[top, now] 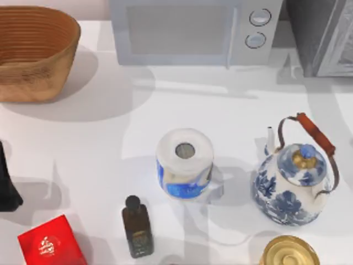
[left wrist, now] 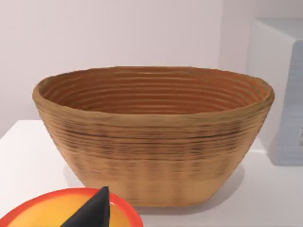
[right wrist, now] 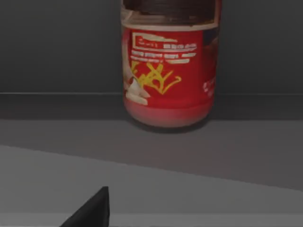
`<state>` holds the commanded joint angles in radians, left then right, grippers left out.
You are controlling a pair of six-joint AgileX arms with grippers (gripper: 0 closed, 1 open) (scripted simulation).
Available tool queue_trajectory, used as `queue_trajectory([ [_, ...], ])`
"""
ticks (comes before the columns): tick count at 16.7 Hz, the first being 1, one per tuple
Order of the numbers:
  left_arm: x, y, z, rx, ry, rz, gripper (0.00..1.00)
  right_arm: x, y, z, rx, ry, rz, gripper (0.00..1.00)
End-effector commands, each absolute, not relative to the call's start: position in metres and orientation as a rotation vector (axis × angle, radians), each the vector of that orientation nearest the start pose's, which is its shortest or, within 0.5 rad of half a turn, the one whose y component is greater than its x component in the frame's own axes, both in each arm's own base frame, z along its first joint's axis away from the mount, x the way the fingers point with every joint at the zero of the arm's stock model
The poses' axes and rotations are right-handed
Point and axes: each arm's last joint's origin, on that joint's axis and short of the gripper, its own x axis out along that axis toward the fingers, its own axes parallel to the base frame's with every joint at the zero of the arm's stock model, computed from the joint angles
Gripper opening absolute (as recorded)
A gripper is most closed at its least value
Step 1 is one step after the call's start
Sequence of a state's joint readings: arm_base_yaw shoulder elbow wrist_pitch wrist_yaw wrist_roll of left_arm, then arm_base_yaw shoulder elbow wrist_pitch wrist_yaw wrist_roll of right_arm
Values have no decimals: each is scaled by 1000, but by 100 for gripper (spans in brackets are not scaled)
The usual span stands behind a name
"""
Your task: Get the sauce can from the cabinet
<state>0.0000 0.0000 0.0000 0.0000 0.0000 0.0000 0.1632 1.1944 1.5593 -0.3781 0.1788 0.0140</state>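
Sauce can (right wrist: pixel 169 66) with red, yellow-scribbled label, writing unreadable, stands inside cabinet (right wrist: pixel 57 52); jaws' state untellable.

sauce can (right wrist: pixel 169 66) label with blurred white lines and yellow marks, unreadable, red box (top: pixel 51 243) white emblem, illegible

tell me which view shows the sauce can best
The right wrist view: the sauce can stands upright on a dark shelf, its red label facing the camera. The top view has the cabinet's outside at the table's far right corner. The left wrist view faces a basket.
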Motion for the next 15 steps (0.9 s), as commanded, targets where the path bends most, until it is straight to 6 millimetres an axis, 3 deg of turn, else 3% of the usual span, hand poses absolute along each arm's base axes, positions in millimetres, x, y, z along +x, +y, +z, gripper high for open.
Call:
queue_trajectory([
  [6,106,-1,160,0,0,0,100,255,47,509,0,0,-1,100],
  [13,106,-1,160,0,0,0,100,256,46,511,0,-3,-3,100],
  [15,106,-1,160,0,0,0,100,265,48,512,1,-5,-2,100],
])
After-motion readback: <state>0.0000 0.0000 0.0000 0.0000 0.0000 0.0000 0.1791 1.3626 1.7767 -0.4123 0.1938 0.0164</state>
